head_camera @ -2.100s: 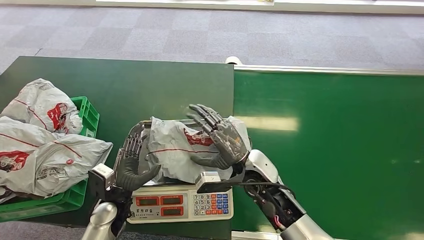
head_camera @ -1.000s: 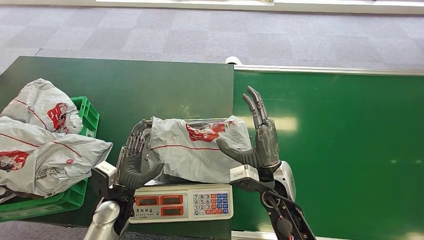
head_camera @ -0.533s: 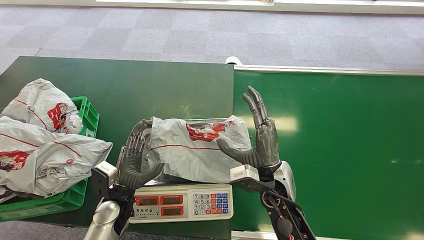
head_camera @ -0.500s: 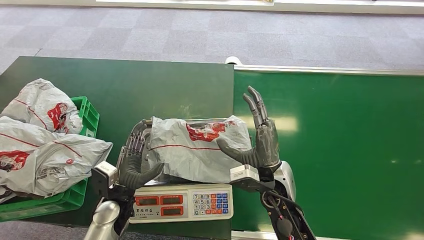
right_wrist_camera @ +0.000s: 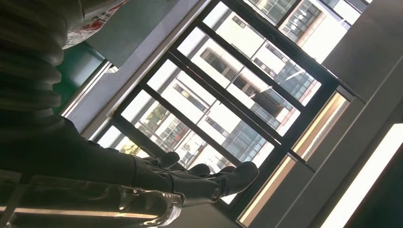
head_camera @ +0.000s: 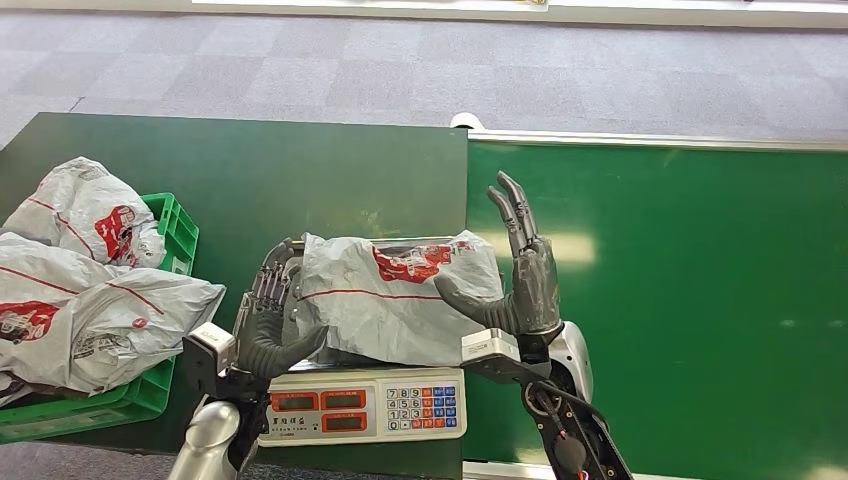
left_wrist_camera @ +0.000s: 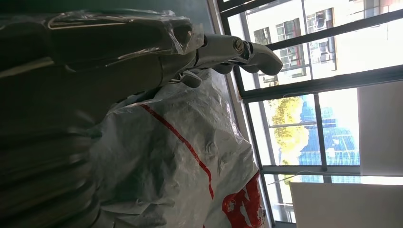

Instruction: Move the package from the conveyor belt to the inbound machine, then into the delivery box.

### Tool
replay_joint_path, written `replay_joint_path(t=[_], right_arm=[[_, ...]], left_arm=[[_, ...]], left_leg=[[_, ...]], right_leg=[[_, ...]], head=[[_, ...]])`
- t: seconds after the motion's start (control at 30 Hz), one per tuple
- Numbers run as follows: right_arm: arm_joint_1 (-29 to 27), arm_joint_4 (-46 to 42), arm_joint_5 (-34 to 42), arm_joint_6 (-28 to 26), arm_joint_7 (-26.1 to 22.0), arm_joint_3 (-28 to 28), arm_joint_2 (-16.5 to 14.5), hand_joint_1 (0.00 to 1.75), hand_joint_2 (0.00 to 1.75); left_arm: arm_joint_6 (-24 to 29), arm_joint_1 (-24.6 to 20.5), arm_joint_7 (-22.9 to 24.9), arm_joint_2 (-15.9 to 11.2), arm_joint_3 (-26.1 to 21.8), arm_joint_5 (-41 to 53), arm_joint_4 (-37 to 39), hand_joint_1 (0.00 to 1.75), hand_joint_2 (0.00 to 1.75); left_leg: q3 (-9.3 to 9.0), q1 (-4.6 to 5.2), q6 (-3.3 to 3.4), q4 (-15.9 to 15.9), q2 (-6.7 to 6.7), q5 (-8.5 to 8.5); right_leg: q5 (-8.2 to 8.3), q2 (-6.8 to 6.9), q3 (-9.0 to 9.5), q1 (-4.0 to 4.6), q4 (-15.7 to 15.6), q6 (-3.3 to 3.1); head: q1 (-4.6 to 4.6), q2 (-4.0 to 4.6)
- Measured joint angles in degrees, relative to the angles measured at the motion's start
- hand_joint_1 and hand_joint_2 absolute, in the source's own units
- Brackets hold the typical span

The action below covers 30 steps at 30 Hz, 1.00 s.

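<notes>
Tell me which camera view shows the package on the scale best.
The head view: the whole package lies on the scale, between the left robot hand and right robot hand. The left wrist view gives a close, partial look at it; the right wrist view catches one corner.

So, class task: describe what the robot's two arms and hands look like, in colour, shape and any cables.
Both arms are silver metal with rounded joints. The right hand and left hand are dark grey, with slim, segmented fingers and thick thumbs. A pale grey box sits at each wrist. Black cables and some red wiring run along the right forearm.
</notes>
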<state>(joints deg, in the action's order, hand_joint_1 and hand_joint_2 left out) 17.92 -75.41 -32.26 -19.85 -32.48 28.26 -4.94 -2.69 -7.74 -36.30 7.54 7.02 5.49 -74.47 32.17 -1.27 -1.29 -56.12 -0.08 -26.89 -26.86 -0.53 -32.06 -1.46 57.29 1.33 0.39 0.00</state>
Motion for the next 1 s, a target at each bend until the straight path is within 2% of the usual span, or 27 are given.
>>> replay_joint_path(t=[0.4, 0.47, 0.53, 0.63, 0.7, 0.83, 1.0], right_arm=[[0.00, 0.00, 0.00, 0.00, 0.00, -0.02, 0.00, 0.00, 1.75], [-0.32, -0.04, 1.48, 1.24, 0.54, -0.37, -0.10, 0.00, 1.75], [-2.08, -0.20, 8.54, 6.66, 1.51, -3.03, -0.85, 0.00, 1.75], [-6.36, -0.32, 23.30, 16.02, 0.67, -10.86, -2.65, 0.00, 1.75], [-8.19, -0.32, 25.34, 18.35, 0.20, -15.38, -3.57, 0.00, 1.75], [-9.74, -0.34, 23.52, 19.66, 0.67, -19.99, -5.55, 0.00, 1.75], [-10.35, -0.46, 23.20, 19.82, 0.99, -22.29, -6.65, 0.00, 1.75]], left_arm=[[0.00, 0.00, 0.01, 0.00, 0.00, 0.00, 0.00, 0.00, 1.75], [-0.55, -0.14, 1.29, -0.13, 0.34, 1.34, 0.07, 0.00, 1.75], [-1.78, -0.92, 5.25, -0.94, 2.88, 8.65, 1.28, 0.00, 1.75], [-1.09, -2.38, 8.14, -2.27, 8.78, 32.51, 4.98, 0.00, 1.75], [-1.01, -3.57, 8.25, -2.69, 10.98, 44.05, 6.49, 0.00, 1.75], [-2.81, -5.82, 9.25, -3.33, 12.92, 45.62, 8.80, 0.00, 1.75], [-2.97, -6.96, 9.44, -3.81, 13.98, 45.08, 10.33, 0.00, 1.75]], left_leg=[[0.00, 0.00, 0.00, 0.00, 0.00, 0.00], [-0.04, 0.00, 0.00, -0.01, 0.01, 0.00], [-0.06, 0.00, 0.00, -0.02, 0.18, 0.00], [0.03, 0.05, 0.03, 0.00, 0.59, 0.01], [-0.06, 0.12, 0.08, 0.02, 0.72, 0.02], [-0.35, 0.16, 0.18, 0.07, 0.97, 0.06], [-0.68, 0.18, 0.21, 0.07, 1.02, 0.22]], right_leg=[[0.00, 0.00, 0.00, 0.00, 0.00, 0.00], [-0.01, 0.01, -0.06, 0.00, -0.02, 0.00], [-0.05, 0.21, -0.01, -0.01, -0.05, 0.02], [-0.09, 0.56, 0.22, -0.04, -0.06, 0.05], [-0.14, 0.69, 0.37, -0.12, -0.08, 0.11], [-0.27, 1.01, 0.70, -0.16, -0.14, 0.20], [-0.17, 1.07, 1.07, -0.18, -0.14, 0.20]], head=[[0.01, 0.00], [0.01, 0.00], [0.01, 0.00], [0.00, 0.00], [0.01, 0.00], [0.02, 0.00], [0.01, 0.00]])
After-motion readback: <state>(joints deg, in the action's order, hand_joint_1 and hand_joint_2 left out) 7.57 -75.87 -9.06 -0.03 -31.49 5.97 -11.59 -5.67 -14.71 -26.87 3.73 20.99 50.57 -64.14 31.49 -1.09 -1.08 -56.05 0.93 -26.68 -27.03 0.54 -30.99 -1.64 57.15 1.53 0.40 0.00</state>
